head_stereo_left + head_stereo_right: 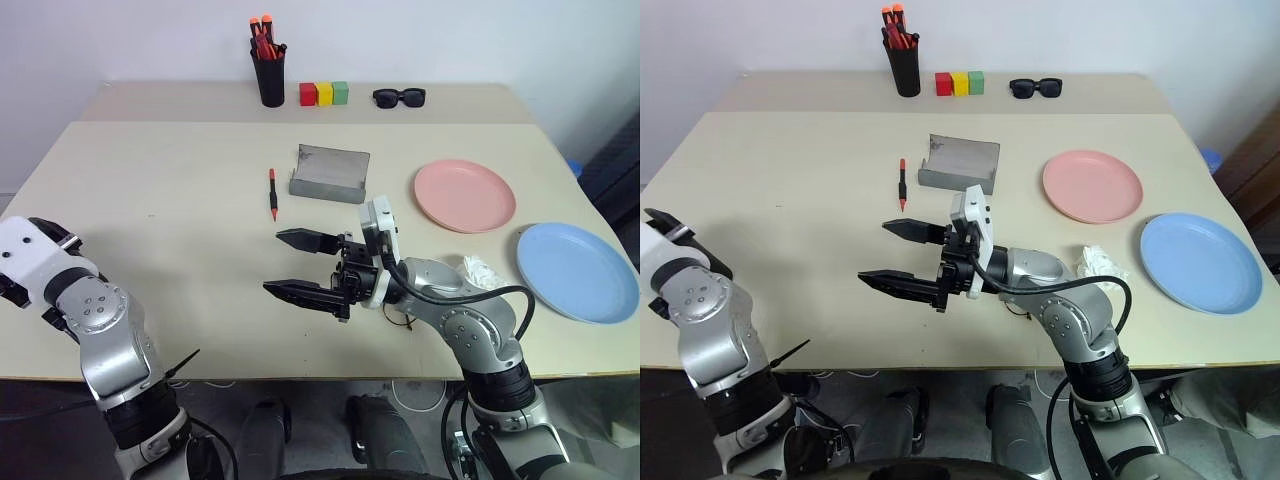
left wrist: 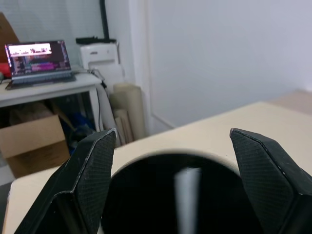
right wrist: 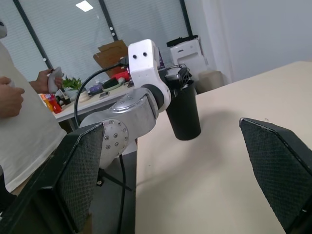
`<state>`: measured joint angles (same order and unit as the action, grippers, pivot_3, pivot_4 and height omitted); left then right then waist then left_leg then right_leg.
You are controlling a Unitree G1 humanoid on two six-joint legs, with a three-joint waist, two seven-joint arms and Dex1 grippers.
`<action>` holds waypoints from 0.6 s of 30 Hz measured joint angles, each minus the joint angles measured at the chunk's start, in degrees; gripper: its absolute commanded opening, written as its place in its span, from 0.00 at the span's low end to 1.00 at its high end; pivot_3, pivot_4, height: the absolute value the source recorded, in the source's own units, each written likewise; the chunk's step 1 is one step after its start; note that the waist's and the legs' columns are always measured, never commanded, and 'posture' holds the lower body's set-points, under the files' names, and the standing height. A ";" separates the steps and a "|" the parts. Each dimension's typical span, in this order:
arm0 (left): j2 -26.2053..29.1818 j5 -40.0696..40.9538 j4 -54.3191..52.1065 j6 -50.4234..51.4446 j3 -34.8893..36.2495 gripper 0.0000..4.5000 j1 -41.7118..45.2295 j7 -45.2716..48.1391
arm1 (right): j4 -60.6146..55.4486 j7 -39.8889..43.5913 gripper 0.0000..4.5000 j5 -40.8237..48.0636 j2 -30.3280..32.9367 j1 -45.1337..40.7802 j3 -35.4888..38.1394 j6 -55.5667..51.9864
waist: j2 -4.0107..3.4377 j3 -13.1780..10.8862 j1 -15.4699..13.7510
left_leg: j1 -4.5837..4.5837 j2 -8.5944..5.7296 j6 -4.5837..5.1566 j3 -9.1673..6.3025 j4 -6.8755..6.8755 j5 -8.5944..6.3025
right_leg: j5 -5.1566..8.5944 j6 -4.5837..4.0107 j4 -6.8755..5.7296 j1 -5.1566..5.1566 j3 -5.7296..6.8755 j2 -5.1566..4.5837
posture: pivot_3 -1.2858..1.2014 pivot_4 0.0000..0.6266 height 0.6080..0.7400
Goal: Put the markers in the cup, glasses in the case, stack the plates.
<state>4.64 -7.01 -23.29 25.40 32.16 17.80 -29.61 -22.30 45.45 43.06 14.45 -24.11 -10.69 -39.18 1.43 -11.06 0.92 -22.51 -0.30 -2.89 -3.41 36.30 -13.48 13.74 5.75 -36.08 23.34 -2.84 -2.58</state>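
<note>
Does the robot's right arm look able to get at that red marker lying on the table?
Probably yes. The right gripper stands open just short of the red marker, with only bare table between them.

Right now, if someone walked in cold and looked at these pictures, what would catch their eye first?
Probably the right gripper, wide open over the middle of the table. Next, the two plates on the robot's right, the salmon pink plate and the light blue plate, lying apart and unstacked. Then the black cup at the table's left edge, between the left gripper's open fingers.

pen holder, three blocks (red, yellow, green), sunglasses along far edge.
</note>
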 measured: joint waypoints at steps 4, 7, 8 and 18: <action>1.79 0.04 -0.33 -0.10 -1.14 0.85 2.07 1.27 | 0.00 -0.08 1.00 0.05 -0.07 0.00 0.00 0.00 | 0.00 0.00 -0.05 | 0.00 0.00 0.00 0.00 0.00 0.00 | 0.00 0.00 0.01 0.00 0.00 0.00 | 0.52 0.24 1.00; 2.52 2.85 -0.22 1.51 -4.04 0.91 5.73 6.33 | 0.01 -0.67 1.00 0.16 -0.25 0.01 0.08 -0.02 | 0.01 0.00 -0.31 | -0.04 -0.01 0.00 0.00 0.02 0.00 | 0.03 -0.05 0.02 -0.01 0.02 0.00 | 0.52 0.24 1.00; 2.82 3.94 -0.20 3.01 -5.64 0.97 6.69 8.39 | -0.02 -1.10 1.00 0.15 -0.33 0.06 0.13 -0.02 | 0.03 0.01 -0.32 | -0.04 -0.01 0.00 -0.01 0.02 0.00 | 0.06 -0.11 0.03 -0.01 0.02 0.00 | 0.52 0.24 1.00; 1.25 10.90 21.89 32.03 -19.27 0.99 24.47 20.38 | 5.15 -8.09 1.00 -11.34 4.62 5.57 1.43 4.66 | 0.07 -0.04 0.19 | -0.10 -0.02 0.01 -0.02 -0.07 0.00 | 0.01 0.06 0.02 0.12 0.01 0.04 | 0.52 0.24 1.00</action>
<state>5.89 3.89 -1.40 57.43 12.89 42.27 -9.23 -17.15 37.35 31.73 19.07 -18.54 -9.26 -34.52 1.49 -11.10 1.11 -22.60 -0.33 -2.88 -3.43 36.23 -13.48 13.74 5.81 -36.06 23.46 -2.82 -2.54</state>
